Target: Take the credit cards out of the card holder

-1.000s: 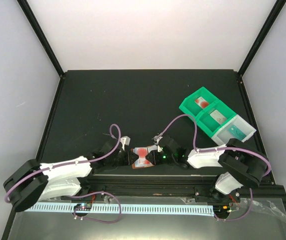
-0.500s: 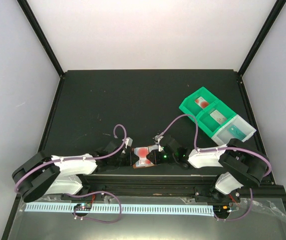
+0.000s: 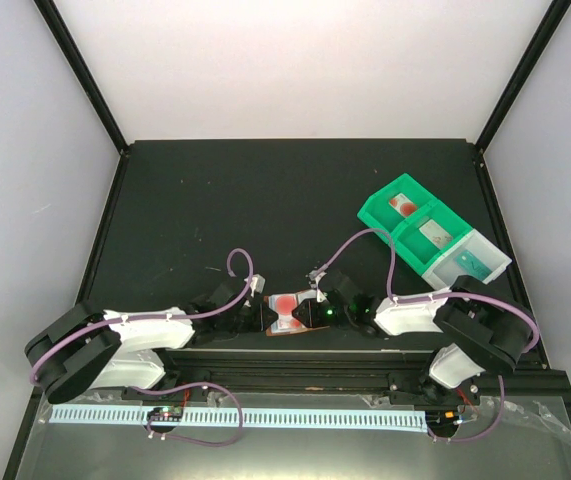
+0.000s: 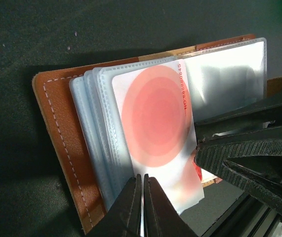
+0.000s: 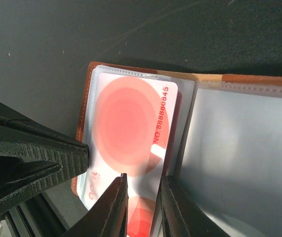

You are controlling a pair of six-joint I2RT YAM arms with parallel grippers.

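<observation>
The brown leather card holder lies open at the table's near edge, between both grippers. Its leather edge and clear sleeves show in the left wrist view. A white credit card with a round red blot sticks out of the sleeves over the holder's near edge. My left gripper is shut on that card's protruding edge. My right gripper has its jaws a little apart. One tip is over the card and the other is at the sleeve fold. Other cards are hidden in the sleeves.
A green compartmented tray stands at the right, with cards lying in its compartments. A black rail runs along the near table edge, just under the holder. Purple cables loop over both arms.
Over the last second my left arm has shifted right and brought its gripper in against the holder. The right gripper and the holder have barely moved.
</observation>
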